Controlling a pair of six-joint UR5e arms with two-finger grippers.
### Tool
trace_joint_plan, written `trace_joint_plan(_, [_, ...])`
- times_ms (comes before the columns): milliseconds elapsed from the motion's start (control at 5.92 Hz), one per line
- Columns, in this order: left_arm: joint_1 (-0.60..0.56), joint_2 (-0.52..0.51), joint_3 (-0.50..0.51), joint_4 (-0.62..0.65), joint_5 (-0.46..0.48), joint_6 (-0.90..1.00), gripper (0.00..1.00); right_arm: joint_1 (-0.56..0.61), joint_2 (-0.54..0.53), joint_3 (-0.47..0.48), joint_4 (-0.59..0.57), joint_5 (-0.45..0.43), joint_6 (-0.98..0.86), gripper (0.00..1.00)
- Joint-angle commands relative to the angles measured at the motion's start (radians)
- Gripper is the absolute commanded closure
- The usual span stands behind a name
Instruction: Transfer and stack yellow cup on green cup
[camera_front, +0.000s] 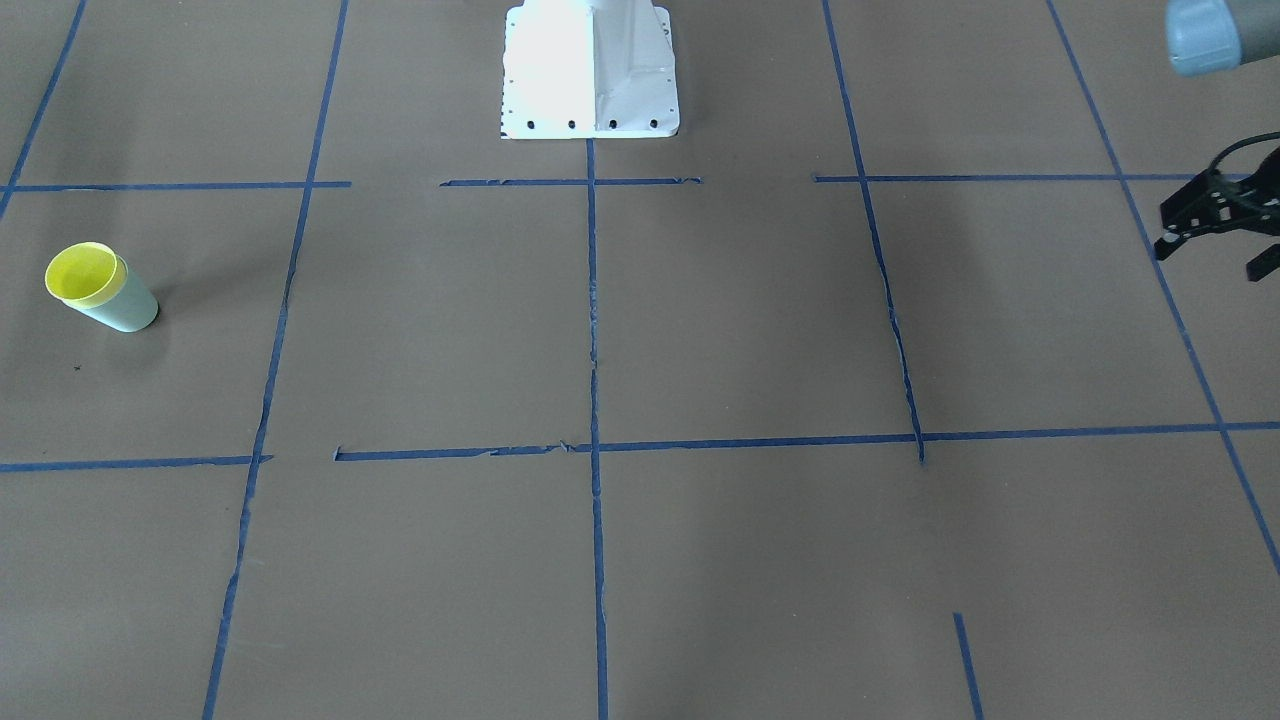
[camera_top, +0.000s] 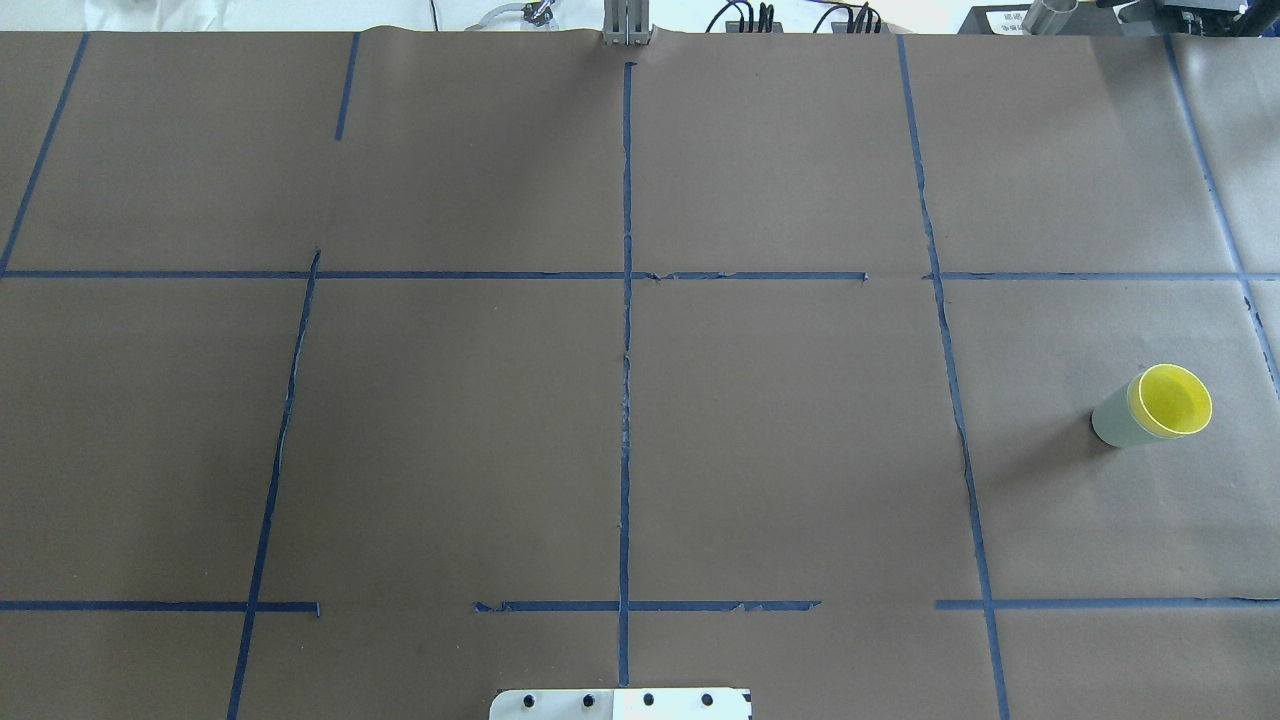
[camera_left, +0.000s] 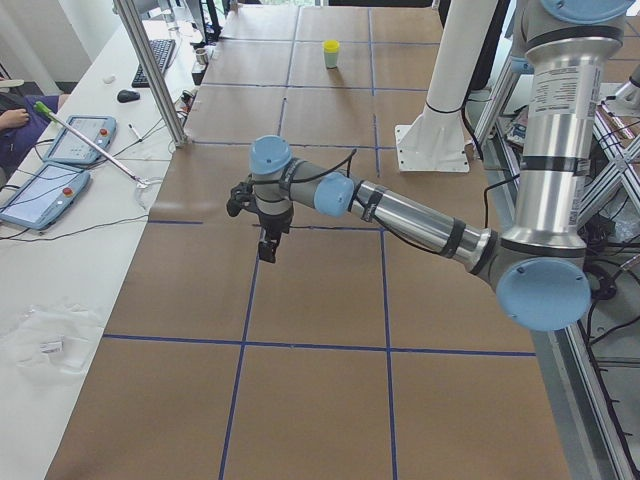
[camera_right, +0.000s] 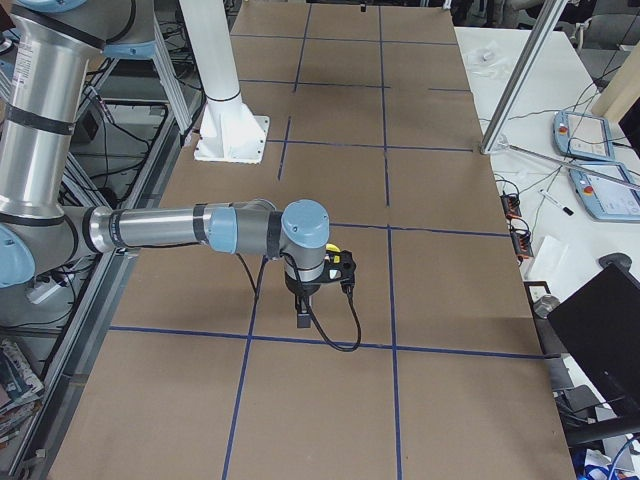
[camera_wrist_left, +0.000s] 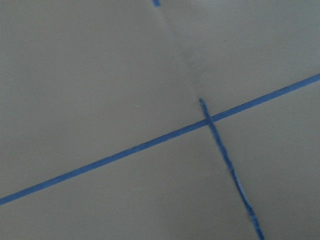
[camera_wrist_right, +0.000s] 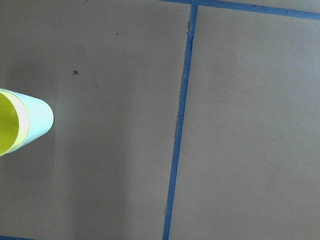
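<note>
The yellow cup (camera_front: 85, 273) sits nested inside the green cup (camera_front: 125, 310), and the pair stands upright on the brown paper at the table's right end. It also shows in the overhead view, yellow cup (camera_top: 1172, 400) in green cup (camera_top: 1112, 423), and at the left edge of the right wrist view (camera_wrist_right: 7, 127). My left gripper (camera_front: 1212, 257) hovers open and empty over the table's left end, far from the cups. My right gripper (camera_right: 303, 312) hangs above the table close to the cups. It shows only in the exterior right view, and it is open.
Blue tape lines (camera_top: 626, 350) divide the brown paper into squares. The white robot base (camera_front: 590, 70) stands at the table's near middle edge. A metal post (camera_left: 150, 70) and tablets (camera_left: 45, 195) are on the white side table beyond the far edge.
</note>
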Motion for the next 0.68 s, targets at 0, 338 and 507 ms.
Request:
trace_joint_plan(0, [-0.109,0.169,0.001,-0.008,-0.024,0.120,0.00,0.001,0.000,-0.003,0.000,0.002,0.001,0.00])
trace_joint_plan(338, [-0.149,0.244,0.006,-0.002,-0.023,0.201,0.00,0.001,0.000,-0.005,0.000,0.002,0.001,0.00])
trace_joint_plan(507, [-0.150,0.246,-0.008,-0.008,-0.020,0.203,0.00,0.001,0.000,-0.005,0.000,0.002,0.001,0.00])
